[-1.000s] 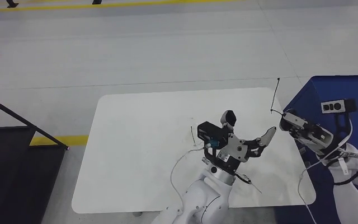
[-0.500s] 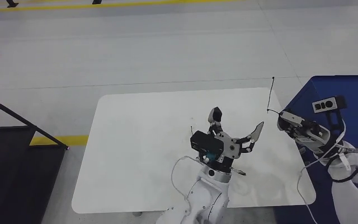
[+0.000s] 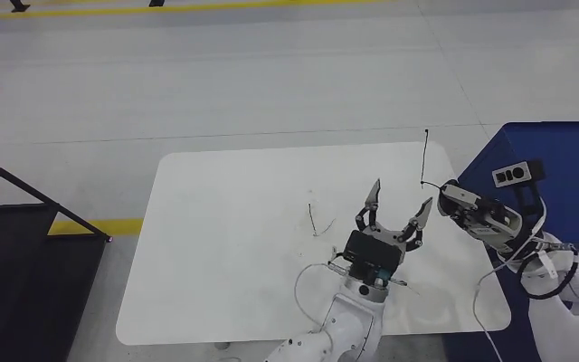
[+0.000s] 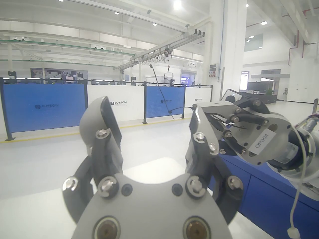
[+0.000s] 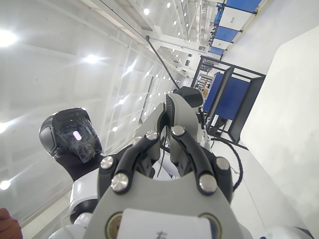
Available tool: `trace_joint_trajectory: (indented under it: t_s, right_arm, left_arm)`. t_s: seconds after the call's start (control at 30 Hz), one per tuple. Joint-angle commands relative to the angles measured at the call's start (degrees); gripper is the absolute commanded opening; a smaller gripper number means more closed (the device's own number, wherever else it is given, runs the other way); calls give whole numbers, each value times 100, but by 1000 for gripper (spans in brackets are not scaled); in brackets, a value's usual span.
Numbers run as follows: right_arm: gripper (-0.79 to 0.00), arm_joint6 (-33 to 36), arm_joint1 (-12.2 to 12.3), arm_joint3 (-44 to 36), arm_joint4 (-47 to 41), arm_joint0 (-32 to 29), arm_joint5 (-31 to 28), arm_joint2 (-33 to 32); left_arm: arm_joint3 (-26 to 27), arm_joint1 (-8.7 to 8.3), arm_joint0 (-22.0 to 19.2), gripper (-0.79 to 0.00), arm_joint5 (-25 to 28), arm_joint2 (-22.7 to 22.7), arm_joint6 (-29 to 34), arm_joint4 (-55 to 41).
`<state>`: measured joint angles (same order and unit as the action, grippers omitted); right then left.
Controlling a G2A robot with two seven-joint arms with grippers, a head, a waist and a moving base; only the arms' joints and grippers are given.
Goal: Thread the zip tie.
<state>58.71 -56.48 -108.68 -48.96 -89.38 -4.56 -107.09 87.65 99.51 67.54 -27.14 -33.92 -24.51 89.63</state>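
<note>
A long black zip tie [image 3: 422, 160] stands up from my right gripper [image 3: 441, 190], which is shut on a second zip tie with its head around the long one's lower end at the table's right edge. In the right wrist view the zip tie [image 5: 159, 55] sticks out past the closed fingertips of that gripper [image 5: 166, 104]. My left gripper [image 3: 396, 205] hovers over the white table [image 3: 226, 235] just left of the right one, open and holding nothing. Seen from the left wrist, the open gripper [image 4: 154, 120] faces the zip tie [image 4: 155, 80], with the right gripper [image 4: 249, 130] close beside one finger.
Another black zip tie [image 3: 312, 220] lies on the table left of the grippers. A blue cabinet [image 3: 534, 149] stands against the table's right side. A black frame [image 3: 36, 262] stands off the table's left side.
My left gripper has turned, its open fingers now pointing at the tie. The right gripper has carried the zip tie a little leftward over the table edge.
</note>
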Motion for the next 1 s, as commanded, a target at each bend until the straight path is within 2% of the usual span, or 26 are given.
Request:
trace_joint_trajectory:
  t_s: [0.0,0.4,0.8,0.97]
  right_arm:
    - [-785,-1,0,1,-2,1,1,-1]
    - [-785,-1,0,1,-2,1,1,-1]
    - [-785,-1,0,1,-2,1,1,-1]
    - [-785,-1,0,1,-2,1,1,-1]
  left_arm:
    - [-17,14,-25,-437,2,11,11,-24]
    - [-224,50,-139,-486,8,228,31,-103]
    - [-473,172,-355,-622,-181,359,-62,-450]
    - [-552,214,-417,-634,-219,365,-134,-586]
